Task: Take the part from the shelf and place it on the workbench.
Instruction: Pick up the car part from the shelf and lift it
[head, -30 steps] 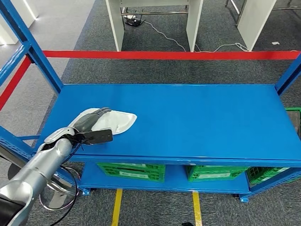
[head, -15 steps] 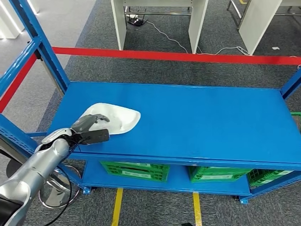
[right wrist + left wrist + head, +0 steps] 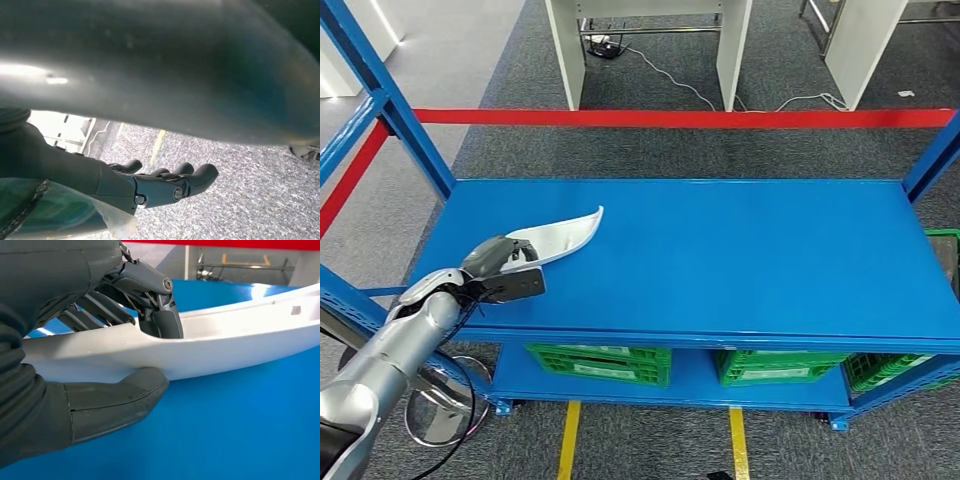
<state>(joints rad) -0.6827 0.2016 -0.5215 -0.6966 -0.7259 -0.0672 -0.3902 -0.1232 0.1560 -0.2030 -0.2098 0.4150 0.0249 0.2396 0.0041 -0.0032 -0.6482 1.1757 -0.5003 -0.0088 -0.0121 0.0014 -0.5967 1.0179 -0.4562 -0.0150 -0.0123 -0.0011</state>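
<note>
A white curved plastic part (image 3: pixel 560 236) is tilted up on edge above the left end of the blue shelf top (image 3: pixel 743 250). My left hand (image 3: pixel 497 268) grips its near end, thumb under and fingers over. The left wrist view shows the thumb (image 3: pixel 113 400) pressed beneath the part (image 3: pixel 234 342) and the fingers (image 3: pixel 158 315) curled over its rim. My right hand (image 3: pixel 166 187) hangs over the grey floor with its fingers stretched out and nothing in them.
Blue shelf uprights (image 3: pixel 392 105) stand at the left and far right. Green crates (image 3: pixel 599 362) sit on the lower shelf. A red bar (image 3: pixel 682 117) runs behind the shelf, with white table legs (image 3: pixel 565 50) beyond it.
The part lay flat on the shelf a second ago; now my left hand has closed on it and tipped it up on edge, its far tip raised.
</note>
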